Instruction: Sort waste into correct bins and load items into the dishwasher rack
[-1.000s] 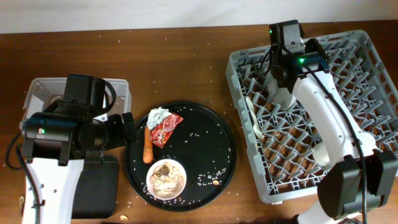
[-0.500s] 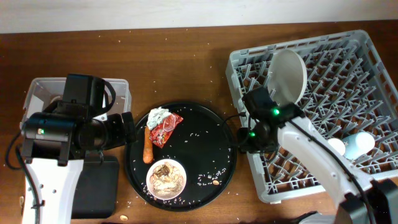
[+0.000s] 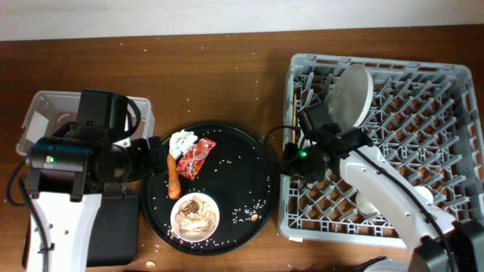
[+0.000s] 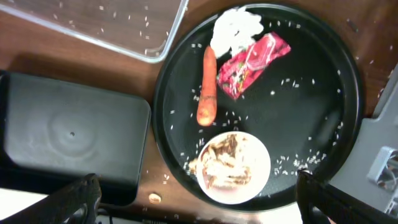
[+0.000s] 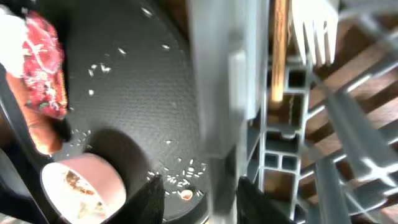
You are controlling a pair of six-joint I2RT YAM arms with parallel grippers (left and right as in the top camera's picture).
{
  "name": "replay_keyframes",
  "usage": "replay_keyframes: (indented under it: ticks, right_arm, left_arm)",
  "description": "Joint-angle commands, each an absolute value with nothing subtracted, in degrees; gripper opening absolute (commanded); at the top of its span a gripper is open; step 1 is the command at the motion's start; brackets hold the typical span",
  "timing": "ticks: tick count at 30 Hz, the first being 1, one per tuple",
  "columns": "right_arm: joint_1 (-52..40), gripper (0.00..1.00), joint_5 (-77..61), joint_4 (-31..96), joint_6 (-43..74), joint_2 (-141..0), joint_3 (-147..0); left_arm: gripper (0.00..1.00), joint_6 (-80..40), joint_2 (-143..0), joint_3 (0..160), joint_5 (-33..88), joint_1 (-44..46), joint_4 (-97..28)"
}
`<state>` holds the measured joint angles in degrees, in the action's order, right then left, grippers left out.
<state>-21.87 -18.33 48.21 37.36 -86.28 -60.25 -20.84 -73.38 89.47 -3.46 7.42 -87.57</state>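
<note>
1. The dishwasher rack (image 3: 439,66) fills the right side of the counter (image 3: 227,75). The right arm (image 3: 393,196) reaches from the lower right corner diagonally across it and ends at its left wall. The right claw (image 5: 208,202) has its fingers apart, one on either side of that wall. The wrist view is blurred, so I cannot tell whether they press on it.
2. The round black tray (image 3: 242,174) lies between the two arms. Its right rim is just beside the rack wall and the right claw.
3. The left arm (image 3: 64,219) comes up from the lower left, with its bulky wrist over the clear tub (image 3: 38,113). The left claw (image 4: 196,185) faces down over the round tray's left part, fingers wide apart and holding nothing.
4. The tub sits at the back left, partly under that wrist. The shallow black tray (image 3: 113,227) lies in front of it, just left of the round tray.
5. The plate (image 3: 350,94) stands on edge among the rack's pegs, near the right arm's wrist.
6. The bowl (image 4: 261,168) holding brownish scraps (image 4: 224,163) sits at the round tray's front, between the left claw's fingers in the wrist view.
7. The wrapper (image 4: 252,65), with white paper at its end, and the carrot stick (image 4: 206,87) just beside it lie on the tray behind the bowl, near the left claw.
8. The fork (image 5: 314,28) and the chopstick (image 5: 280,46) lie inside the rack along its left wall, near the right claw.
</note>
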Motion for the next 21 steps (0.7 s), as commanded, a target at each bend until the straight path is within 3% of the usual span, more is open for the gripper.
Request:
replay_keyframes:
  ticks: [1, 3, 5, 6, 10, 18, 21]
  right_arm:
    - [-22.55, 0.41, -7.09, 61.34, 28.34, -83.26, -71.48]
    - [-22.72, 0.43, -7.16, 66.32, 25.45, -83.13, -72.18]
    - [-26.96, 0.4, -14.2, 62.24, 21.04, -83.33, -72.16]
    - [-29.89, 0.24, -13.91, 61.49, 23.11, -84.07, -72.03]
    - [-36.8, 0.04, -9.37, 59.7, 33.56, -90.67, -65.17]
    - [-35.22, 0.06, -5.39, 65.47, 32.88, -89.19, -65.43]
    - [-35.24, 0.16, -7.18, 64.6, 26.33, -88.49, -65.98]
  left_arm:
    - [0.99, -21.19, -73.03, 89.95, -3.9, 7.22, -87.5]
    - [0.99, -21.19, -73.03, 89.95, -3.9, 7.22, -87.5]
    - [0.99, -21.19, -73.03, 89.95, -3.9, 7.22, -87.5]
    - [0.99, -21.19, -73.03, 89.95, -3.9, 7.22, -87.53]
    - [0.99, -21.19, -73.03, 89.95, -3.9, 7.22, -87.5]
    - [0.99, -21.19, -73.03, 89.95, -3.9, 7.22, -87.15]
    - [0.99, -21.19, -73.03, 89.95, -3.9, 7.22, -87.11]
